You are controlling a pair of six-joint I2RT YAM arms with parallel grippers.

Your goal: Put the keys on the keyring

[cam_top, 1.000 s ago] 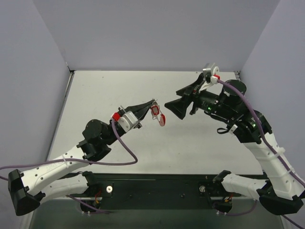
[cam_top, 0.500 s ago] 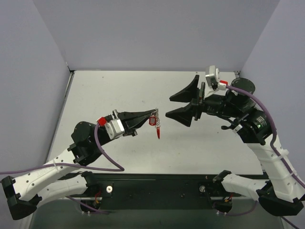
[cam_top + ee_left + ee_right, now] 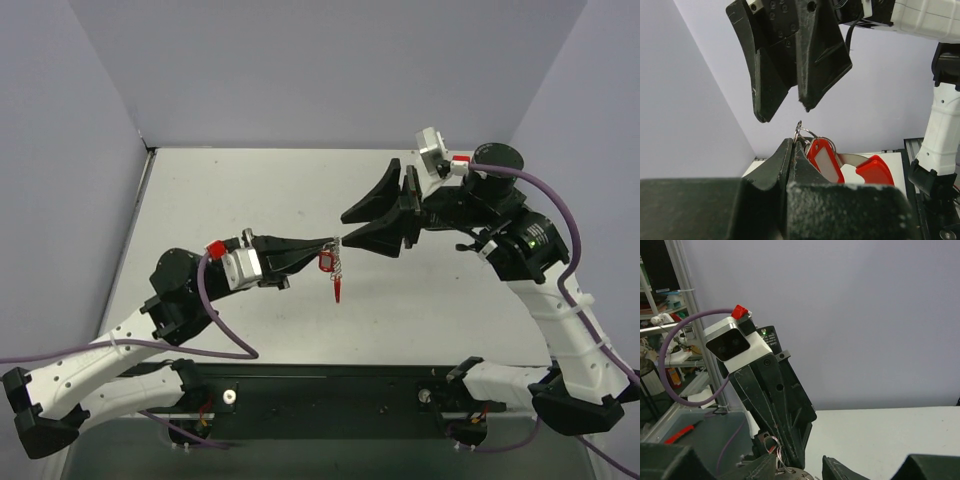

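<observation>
My left gripper (image 3: pixel 334 243) is shut on a thin silver wire ring (image 3: pixel 799 131), held in the air above the table's middle. A red oblong tag (image 3: pixel 823 158) with a white insert and a second red tag on a chain of wire rings hang from this ring; they also show in the top view (image 3: pixel 327 263). My right gripper (image 3: pixel 344 230) is open, its fingers (image 3: pixel 812 60) just short of the left tip, the nearer one's end beside the ring. In the right wrist view the ring (image 3: pixel 773 448) sits beside my lower left finger; I cannot tell whether they touch. The red loop with a fan of keys is out of view.
The grey table (image 3: pixel 240 190) is walled by pale panels on the left, back and right. A black rail (image 3: pixel 330 385) with the arm bases runs along the near edge. Purple cables (image 3: pixel 215 335) trail from both wrists.
My right gripper has closed partway and moved left until its fingers are just short of the left gripper's tip. My left gripper has shifted a little higher and toward the near edge; the tags hang straight down.
</observation>
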